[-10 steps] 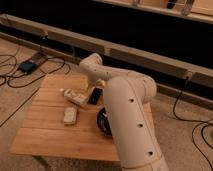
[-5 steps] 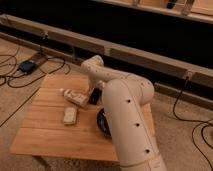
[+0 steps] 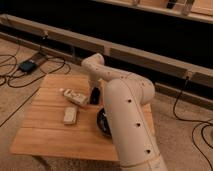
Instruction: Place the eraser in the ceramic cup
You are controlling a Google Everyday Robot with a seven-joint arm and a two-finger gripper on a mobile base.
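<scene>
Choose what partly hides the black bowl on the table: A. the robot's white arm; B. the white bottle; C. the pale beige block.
A: the white arm covers part of the black bowl, while the gripper is low over the middle of the table, next to the white bottle.

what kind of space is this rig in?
Probably a lab or test room, not a home: loose cables and a power brick on the floor, a rail along the dark wall, one wooden table. The gripper is down at the table's middle.
</scene>
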